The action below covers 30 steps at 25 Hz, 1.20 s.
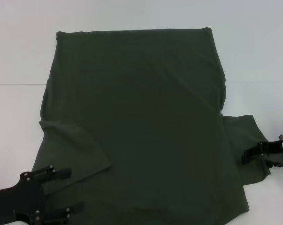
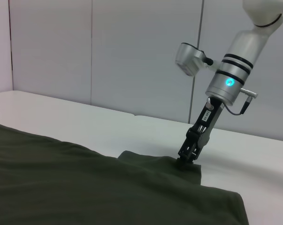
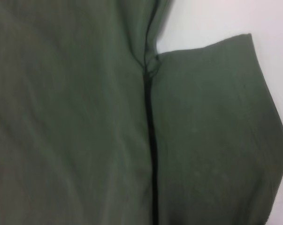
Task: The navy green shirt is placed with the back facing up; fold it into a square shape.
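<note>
From the head view, the dark olive-green soft-fabric short-sleeved shirt (image 1: 136,126) lies spread on the white table (image 1: 19,56), its left sleeve already folded in; the left end effector (image 1: 61,190) hangs spread at the near-left shoulder. The left wrist view shows the right end effector (image 2: 184,161) still open at the right sleeve edge. In the right wrist view that sleeve (image 3: 211,131) lies flat, so it should be carried inward level and laid smooth.

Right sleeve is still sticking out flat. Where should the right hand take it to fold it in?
Grip the outer hem of the right sleeve of the navy green shirt, coming in from the robot's right over the bare table. That edge lies flat and free on the table, and the right hand is already at it, so it probably only needs pinching and carrying inward.
</note>
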Each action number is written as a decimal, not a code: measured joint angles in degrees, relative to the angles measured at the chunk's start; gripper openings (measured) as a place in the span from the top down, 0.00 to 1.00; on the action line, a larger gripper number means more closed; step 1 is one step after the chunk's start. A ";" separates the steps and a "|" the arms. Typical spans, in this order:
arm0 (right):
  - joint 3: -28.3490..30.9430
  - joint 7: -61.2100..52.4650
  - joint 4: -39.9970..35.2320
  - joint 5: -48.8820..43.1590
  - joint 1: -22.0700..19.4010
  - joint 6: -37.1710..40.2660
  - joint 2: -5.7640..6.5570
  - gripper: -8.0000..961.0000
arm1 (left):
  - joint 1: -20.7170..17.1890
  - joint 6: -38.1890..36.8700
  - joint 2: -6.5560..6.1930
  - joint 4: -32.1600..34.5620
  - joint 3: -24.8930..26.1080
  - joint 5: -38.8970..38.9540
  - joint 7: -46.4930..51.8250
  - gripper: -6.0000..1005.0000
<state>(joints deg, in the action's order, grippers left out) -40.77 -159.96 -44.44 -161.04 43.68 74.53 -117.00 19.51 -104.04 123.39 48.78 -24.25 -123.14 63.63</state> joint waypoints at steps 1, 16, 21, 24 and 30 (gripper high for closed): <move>-0.33 0.00 0.00 -0.02 0.00 -0.09 -0.04 0.15 | 0.00 0.03 0.00 0.00 0.00 0.00 0.00 0.14; -4.22 0.22 -0.99 -0.17 -0.03 -0.40 -0.32 0.67 | 0.13 0.16 -0.03 0.00 0.28 0.14 0.00 0.14; -4.33 0.73 -0.99 -0.19 0.12 -0.43 -0.28 0.91 | 0.18 0.16 -0.08 0.00 0.35 0.39 0.18 0.14; -4.32 1.04 -1.00 -0.17 0.12 -0.44 -0.12 0.94 | 0.38 0.16 -0.09 -0.04 0.35 0.42 0.57 0.14; -3.88 1.55 -3.13 0.29 -0.94 -0.58 -0.06 0.97 | 0.74 0.16 -0.11 -0.37 0.45 0.53 0.60 0.14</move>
<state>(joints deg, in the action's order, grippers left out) -44.64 -158.41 -47.57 -160.75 42.74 73.94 -117.06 20.25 -103.87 123.28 48.41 -23.80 -122.61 64.24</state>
